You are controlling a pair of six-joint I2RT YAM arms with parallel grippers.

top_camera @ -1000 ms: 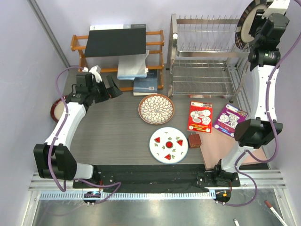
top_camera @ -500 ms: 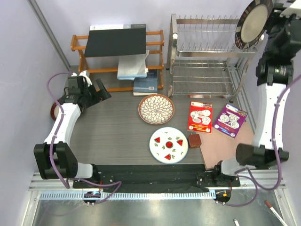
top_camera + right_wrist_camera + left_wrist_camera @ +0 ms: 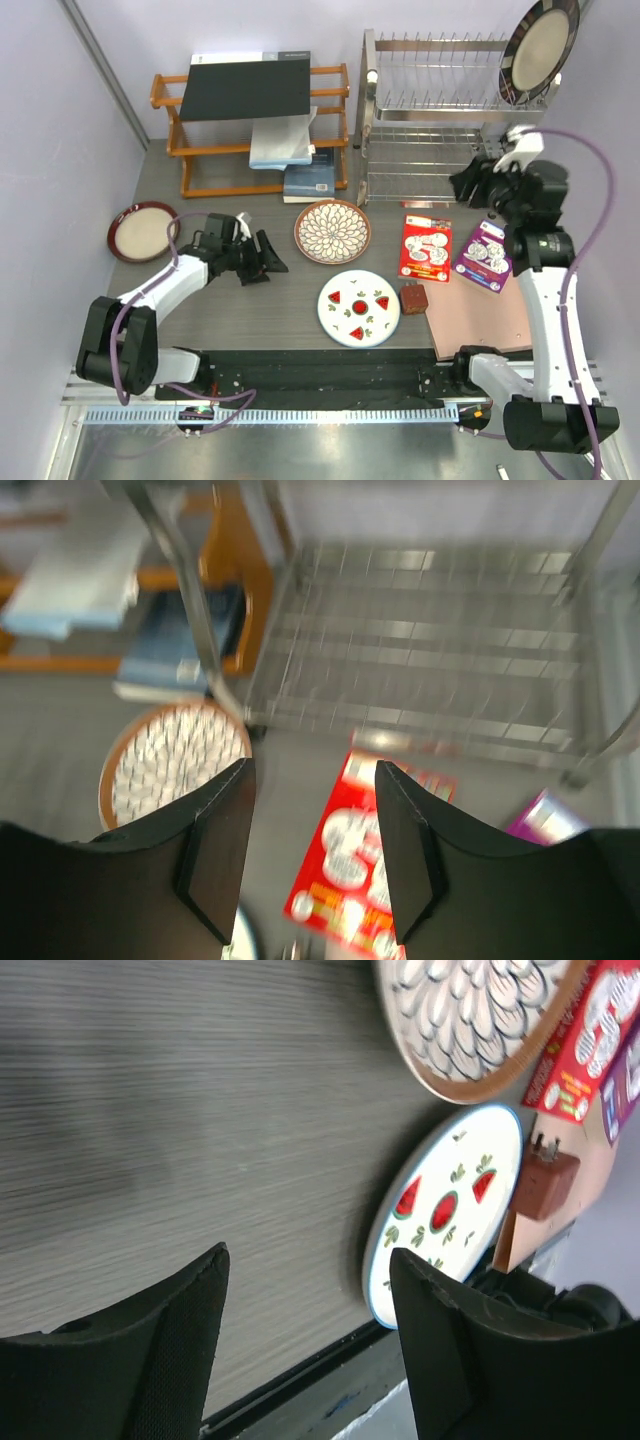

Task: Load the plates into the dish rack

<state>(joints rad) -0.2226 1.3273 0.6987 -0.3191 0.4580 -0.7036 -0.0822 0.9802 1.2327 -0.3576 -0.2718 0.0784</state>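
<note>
Going for the next plate, seemingly, needing a rim grip. Counting four plates: maroon-rimmed plate [image 3: 145,228] lying far left on the tabletop [image 3: 240,300]; left tool [image 3: 262,260] hovering parted, empty, near petal plate [image 3: 332,231] and watermelon plate [image 3: 359,308]; right tool [image 3: 468,187] parted, empty, before the one dish rack [image 3: 430,100] holding the dark-rimmed plate [image 3: 540,50] upright.

right gripper [image 3: 468,186]: let go of dark-rimmed plate [image 3: 540,50], dropped lower | left gripper [image 3: 264,258]: moved from maroon-rimmed plate [image 3: 143,229] toward centre
</note>
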